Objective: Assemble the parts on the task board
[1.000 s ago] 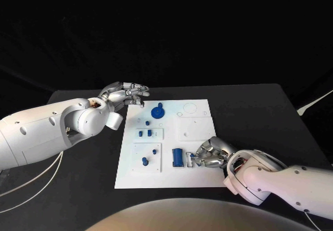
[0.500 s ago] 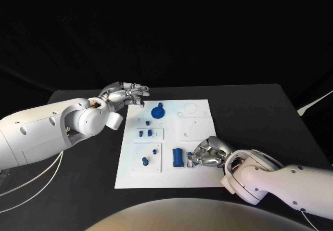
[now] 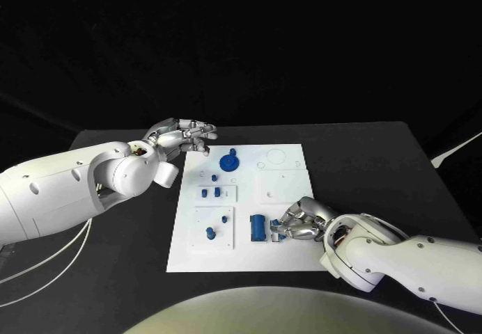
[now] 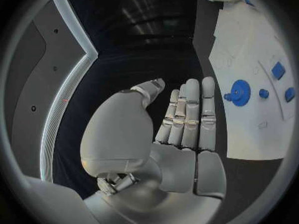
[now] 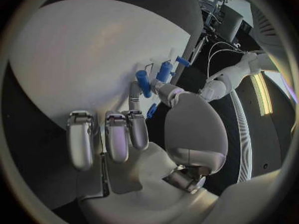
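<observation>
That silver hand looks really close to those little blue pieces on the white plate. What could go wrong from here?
The right hand works beside the blue cylinder in a tight spot, so a small slip might knock it askew. Its fingers also hide the contact point from the head view, which could make aiming harder. The left hand hovers off the task board, so the board might shift.
</observation>
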{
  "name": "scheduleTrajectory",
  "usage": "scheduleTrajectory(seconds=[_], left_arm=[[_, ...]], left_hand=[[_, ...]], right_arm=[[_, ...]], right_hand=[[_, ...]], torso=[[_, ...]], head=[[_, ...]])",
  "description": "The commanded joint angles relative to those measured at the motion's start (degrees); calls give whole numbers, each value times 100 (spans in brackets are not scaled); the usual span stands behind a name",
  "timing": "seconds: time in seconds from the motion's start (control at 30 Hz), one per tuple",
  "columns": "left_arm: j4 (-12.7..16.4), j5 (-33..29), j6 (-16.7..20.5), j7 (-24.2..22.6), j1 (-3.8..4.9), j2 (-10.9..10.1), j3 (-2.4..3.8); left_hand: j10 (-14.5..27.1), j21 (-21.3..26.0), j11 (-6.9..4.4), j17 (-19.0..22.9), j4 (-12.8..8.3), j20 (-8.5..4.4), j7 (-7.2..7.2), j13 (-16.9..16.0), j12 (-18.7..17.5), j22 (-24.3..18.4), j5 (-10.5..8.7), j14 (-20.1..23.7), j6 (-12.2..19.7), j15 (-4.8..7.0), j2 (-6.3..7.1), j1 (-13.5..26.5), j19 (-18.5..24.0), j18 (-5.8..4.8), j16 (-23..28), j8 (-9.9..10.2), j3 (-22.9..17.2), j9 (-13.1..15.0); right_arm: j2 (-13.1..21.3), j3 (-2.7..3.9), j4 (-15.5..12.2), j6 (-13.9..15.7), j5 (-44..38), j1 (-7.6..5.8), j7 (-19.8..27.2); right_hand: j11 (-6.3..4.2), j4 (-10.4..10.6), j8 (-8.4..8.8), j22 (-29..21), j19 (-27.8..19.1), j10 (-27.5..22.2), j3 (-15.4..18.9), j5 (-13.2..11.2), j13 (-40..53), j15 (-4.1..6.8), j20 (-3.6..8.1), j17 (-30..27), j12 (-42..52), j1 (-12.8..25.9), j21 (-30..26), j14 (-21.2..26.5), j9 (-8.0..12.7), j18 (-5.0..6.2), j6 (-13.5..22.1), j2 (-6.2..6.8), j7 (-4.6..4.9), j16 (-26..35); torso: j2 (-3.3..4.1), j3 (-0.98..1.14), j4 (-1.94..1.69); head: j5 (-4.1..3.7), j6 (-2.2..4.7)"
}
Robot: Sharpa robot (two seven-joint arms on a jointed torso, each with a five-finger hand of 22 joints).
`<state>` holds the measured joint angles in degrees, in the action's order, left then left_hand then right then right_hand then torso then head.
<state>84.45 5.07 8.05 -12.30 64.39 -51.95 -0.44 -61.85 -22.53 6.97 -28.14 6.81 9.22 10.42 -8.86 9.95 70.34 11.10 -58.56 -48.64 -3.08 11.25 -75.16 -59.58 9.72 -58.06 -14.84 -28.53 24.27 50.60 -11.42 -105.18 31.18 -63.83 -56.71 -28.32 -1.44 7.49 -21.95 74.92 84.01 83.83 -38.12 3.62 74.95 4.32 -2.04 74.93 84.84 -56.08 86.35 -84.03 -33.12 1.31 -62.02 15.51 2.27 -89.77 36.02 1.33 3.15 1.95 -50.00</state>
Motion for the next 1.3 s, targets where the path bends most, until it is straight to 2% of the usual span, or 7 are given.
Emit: scheduleTrajectory(seconds=[0.03,0.3,0.6,0.7,1.03,1.1,1.3], left_arm=[[17,9,-76,-37,3,5,4],[12,9,-77,-28,3,6,4],[-4,9,-71,-21,3,3,4],[-9,9,-66,-19,3,0,4],[-14,9,-67,-17,3,-1,4],[-14,9,-66,-17,3,-1,4],[-14,9,-64,-16,3,-2,4]], left_hand=[[39,33,13,-5,7,-8,-9,-5,-31,1,16,29,18,-9,-22,-2,-51,55,20,-23,16,7],[39,33,13,-5,7,-8,-9,-5,-31,1,16,29,18,-9,-22,-2,-51,55,20,-23,16,7],[39,36,14,-5,9,-8,-8,-5,-32,1,17,29,22,-9,-21,1,-53,55,21,-23,17,6],[39,36,14,-5,9,-8,-8,-5,-32,1,17,29,22,-9,-21,1,-53,55,21,-23,17,6],[39,36,14,-5,9,-8,-8,-5,-32,1,17,29,22,-9,-21,1,-53,55,21,-23,17,6],[39,36,14,-5,9,-8,-8,-5,-32,1,17,29,22,-9,-21,1,-53,55,21,-23,17,6],[39,36,14,-5,9,-8,-8,-5,-32,1,17,29,22,-9,-21,1,-53,55,21,-23,17,6]], right_arm=[[-8,-23,32,-238,-114,29,-127],[-5,-23,-2,-275,-173,30,-76],[64,-23,-70,-271,-275,31,-23],[88,-23,-89,-256,-326,32,-16],[116,-24,-133,-242,-418,35,-37],[118,-24,-135,-256,-453,36,-51],[128,-24,-130,-291,-533,37,-86]], right_hand=[[12,1,43,1384,413,203,58,-28,924,26,19,1507,-40,65,-25,-597,18,-38,11,12,35,-23],[18,55,76,1380,406,210,243,-48,938,20,16,1507,-36,118,-40,-597,24,-35,-4,17,42,-23],[16,658,213,1372,394,211,1666,301,959,21,13,1507,-66,-92,-70,-597,21,-28,-90,-143,36,-23],[16,835,230,1372,395,215,1872,392,967,22,15,1507,-67,-180,-69,-597,9,-29,-101,-162,37,-23],[12,894,236,1375,399,222,1908,468,977,24,17,1507,-62,-249,-62,-597,3,-30,-110,-216,32,-23],[-3,810,257,1379,405,242,1760,604,1004,37,26,1507,-38,-522,-50,-597,3,-33,-105,-286,15,-23],[-10,724,296,1382,410,244,1547,753,1010,44,35,1507,-41,-795,-40,-597,11,-36,-111,-223,9,-23]], torso=[[-2,3,4],[0,5,3],[-1,0,0],[0,0,-1],[1,0,2],[1,0,1],[0,2,-2]], head=[[0,0],[6,0],[8,0],[14,0],[16,0],[15,0],[18,0]])
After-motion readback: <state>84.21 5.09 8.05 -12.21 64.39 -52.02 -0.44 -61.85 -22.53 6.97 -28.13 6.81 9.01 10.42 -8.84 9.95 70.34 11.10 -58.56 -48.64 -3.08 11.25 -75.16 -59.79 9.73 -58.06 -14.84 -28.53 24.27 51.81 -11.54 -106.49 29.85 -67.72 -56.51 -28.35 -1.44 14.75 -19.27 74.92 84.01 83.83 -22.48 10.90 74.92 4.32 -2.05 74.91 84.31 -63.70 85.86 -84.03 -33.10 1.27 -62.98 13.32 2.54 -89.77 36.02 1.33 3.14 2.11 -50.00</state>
